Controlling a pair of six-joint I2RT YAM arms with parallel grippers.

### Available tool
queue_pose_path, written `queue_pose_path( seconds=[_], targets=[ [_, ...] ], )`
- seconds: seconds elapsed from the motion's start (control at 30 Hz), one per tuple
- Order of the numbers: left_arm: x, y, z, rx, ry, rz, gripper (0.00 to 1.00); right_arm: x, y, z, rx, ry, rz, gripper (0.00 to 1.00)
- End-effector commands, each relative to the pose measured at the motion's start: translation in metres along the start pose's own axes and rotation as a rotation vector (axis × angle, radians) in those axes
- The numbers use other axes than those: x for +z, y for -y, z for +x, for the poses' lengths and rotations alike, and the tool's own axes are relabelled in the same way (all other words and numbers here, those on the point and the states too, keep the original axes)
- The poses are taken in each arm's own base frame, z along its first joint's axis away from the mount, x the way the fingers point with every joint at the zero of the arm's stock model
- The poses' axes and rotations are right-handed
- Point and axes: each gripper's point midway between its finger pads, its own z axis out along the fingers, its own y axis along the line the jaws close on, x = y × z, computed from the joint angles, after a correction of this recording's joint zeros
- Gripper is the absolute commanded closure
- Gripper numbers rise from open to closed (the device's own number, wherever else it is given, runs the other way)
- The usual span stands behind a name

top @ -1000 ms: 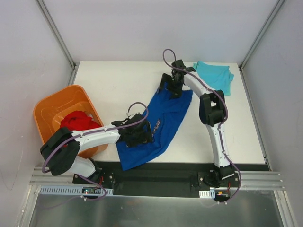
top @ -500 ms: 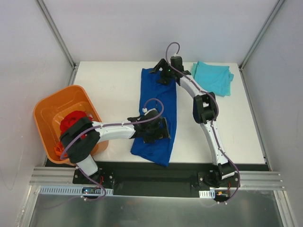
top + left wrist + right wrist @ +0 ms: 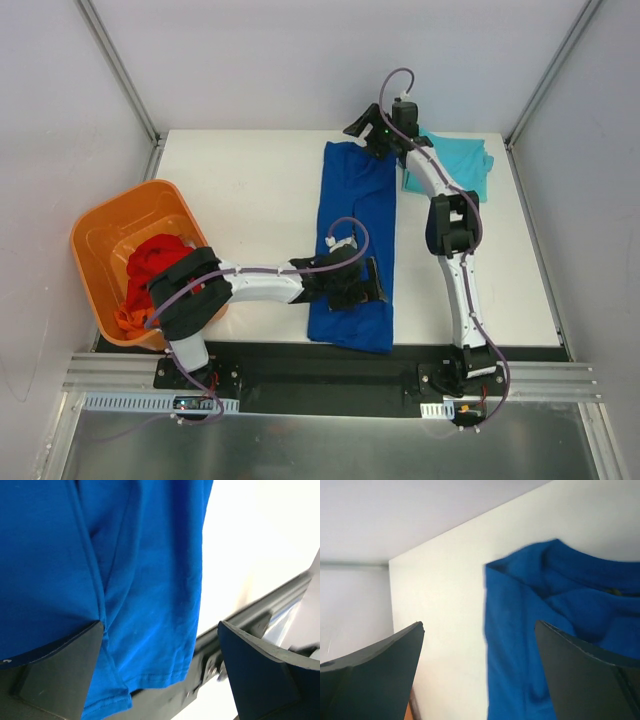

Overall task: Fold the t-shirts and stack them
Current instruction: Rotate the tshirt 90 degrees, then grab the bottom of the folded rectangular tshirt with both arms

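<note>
You have the left gripper (image 3: 160, 630) spread wide and empty at the blue t-shirt's (image 3: 355, 215) near end, with the right gripper (image 3: 480, 627) equally agape at its far collar end.

Bare worktop (image 3: 250, 190) at far-left and near-right; the middle is blocked.
Blue shirt (image 3: 360, 200) runs from far edge to near edge down the middle. Left arm (image 3: 265, 283) lies across the near-left part. Orange tub (image 3: 105, 225) sits at the left edge, teal shirt (image 3: 465, 165) in the far right corner. Right arm (image 3: 455, 260) stretches from near edge to far edge, just right of the blue shirt.
</note>
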Motion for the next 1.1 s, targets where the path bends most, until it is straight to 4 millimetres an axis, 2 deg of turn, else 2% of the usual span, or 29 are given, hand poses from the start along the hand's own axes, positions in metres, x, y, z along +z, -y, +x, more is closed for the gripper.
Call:
queue_pose_path(
  seconds=[0.0,0.03,0.07,0.1,0.13,0.17,0.2,0.23,0.27,0.3,0.33,0.37,0.4,0.43,0.5,0.53,0.6,0.63,0.67,0.73,0.77,0.83,0.9,0.93,1.03,1.07],
  targets=[
    [-0.022,0.009,0.012,0.014,0.043,0.016,0.01,-0.095,-0.136,-0.025,-0.245,0.03,-0.211,0.03],
    [-0.029,0.015,0.008,0.031,0.081,0.031,0.01,-0.103,-0.139,-0.021,-0.309,0.019,-0.214,0.03],
    [-0.034,0.022,0.013,0.079,0.09,0.045,0.01,-0.12,-0.151,-0.022,-0.35,0.032,-0.213,0.03],
    [-0.037,0.024,0.01,0.1,0.125,0.04,0.01,-0.126,-0.145,-0.021,-0.37,0.03,-0.175,0.03],
    [-0.047,0.036,0.008,0.147,0.142,0.071,0.0,-0.133,-0.134,-0.019,-0.406,0.016,-0.118,0.03],
    [-0.052,0.042,0.009,0.175,0.145,0.083,0.01,-0.151,-0.144,-0.023,-0.426,0.026,-0.119,0.03],
    [-0.058,0.045,0.006,0.193,0.154,0.082,0.01,-0.154,-0.129,-0.015,-0.423,0.002,-0.071,0.03],
    [-0.069,0.052,0.004,0.224,0.166,0.105,0.01,-0.179,-0.14,-0.018,-0.449,0.022,-0.069,0.03],
    [-0.074,0.049,0.004,0.241,0.169,0.096,0.01,-0.191,-0.136,-0.018,-0.47,0.034,-0.044,0.03],
    [-0.079,0.044,0.0,0.248,0.189,0.079,0.01,-0.19,-0.1,-0.001,-0.456,0.002,0.05,0.03],
    [-0.093,0.037,-0.003,0.259,0.209,0.061,0.01,-0.224,-0.117,-0.008,-0.486,0.062,0.041,0.03],
    [-0.099,0.029,-0.005,0.264,0.225,0.039,0.01,-0.236,-0.104,-0.003,-0.495,0.07,0.086,0.03],
    [-0.104,0.012,-0.003,0.27,0.226,-0.007,0.01,-0.25,-0.091,-0.002,-0.499,0.101,0.143,0.03],
    [-0.119,-0.004,-0.008,0.266,0.26,-0.061,0.01,-0.276,-0.072,0.016,-0.497,0.101,0.182,0.03],
    [-0.133,-0.033,-0.007,0.266,0.272,-0.122,0.01,-0.303,-0.05,0.029,-0.481,0.135,0.245,0.03],
    [-0.138,-0.052,-0.006,0.254,0.266,-0.179,0.01,-0.326,-0.025,0.055,-0.464,0.114,0.282,0.03],
    [-0.14,-0.077,0.003,0.23,0.228,-0.21,0.01,-0.348,0.003,0.083,-0.396,0.087,0.338,0.03],
    [-0.137,-0.087,0.002,0.185,0.211,-0.225,0.01,-0.367,0.026,0.112,-0.37,0.029,0.373,0.03],
    [-0.135,-0.091,0.014,0.165,0.144,-0.214,0.0,-0.376,0.042,0.129,-0.34,-0.011,0.409,0.03],
    [-0.129,-0.104,0.023,0.165,0.092,-0.245,0.01,-0.399,0.055,0.173,-0.279,-0.126,0.405,0.03],
    [-0.127,-0.104,0.029,0.165,0.058,-0.243,0.03,-0.404,0.077,0.202,-0.259,-0.2,0.429,0.03],
    [-0.119,-0.105,0.037,0.169,0.003,-0.258,0.1,-0.421,0.079,0.236,-0.269,-0.291,0.383,0.03],
    [-0.112,-0.107,0.049,0.154,-0.064,-0.259,0.16,-0.441,0.095,0.262,-0.27,-0.389,0.439,0.03],
    [-0.108,-0.105,0.054,0.133,-0.086,-0.241,0.19,-0.449,0.093,0.272,-0.285,-0.415,0.424,0.03],
    [-0.095,-0.095,0.069,0.107,-0.157,-0.153,0.34,-0.466,0.105,0.31,-0.304,-0.544,0.418,0.03],
    [-0.093,-0.096,0.072,0.102,-0.17,-0.147,0.44,-0.469,0.109,0.32,-0.293,-0.578,0.422,0.02]
  ],
)
